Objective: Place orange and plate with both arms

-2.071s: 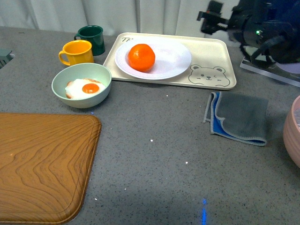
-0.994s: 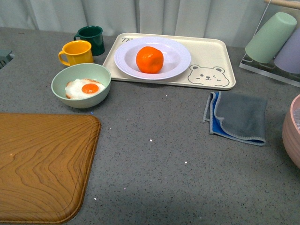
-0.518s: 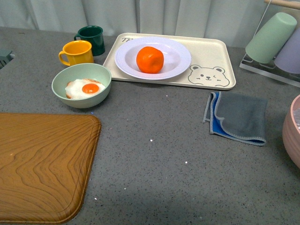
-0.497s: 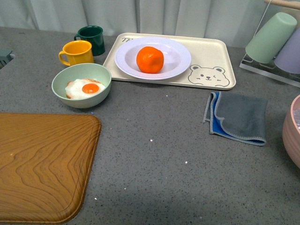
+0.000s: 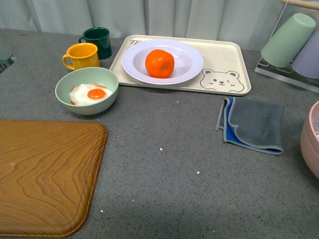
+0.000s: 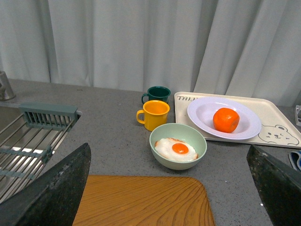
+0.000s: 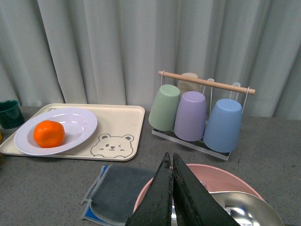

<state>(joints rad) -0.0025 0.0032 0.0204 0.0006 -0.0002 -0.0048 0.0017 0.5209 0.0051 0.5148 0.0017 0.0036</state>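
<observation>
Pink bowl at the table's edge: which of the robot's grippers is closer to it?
Right. The right gripper, shut, hangs just at the pink bowl; the left gripper, open, is off by the wooden board, with that bowl out of its view.

You've got soft, even light all over, no harsh glare. Shadows under the plate and the green bowl stay faint. The desk looks slightly grainy, and the left gripper fingers sit dark and blurry up close.
</observation>
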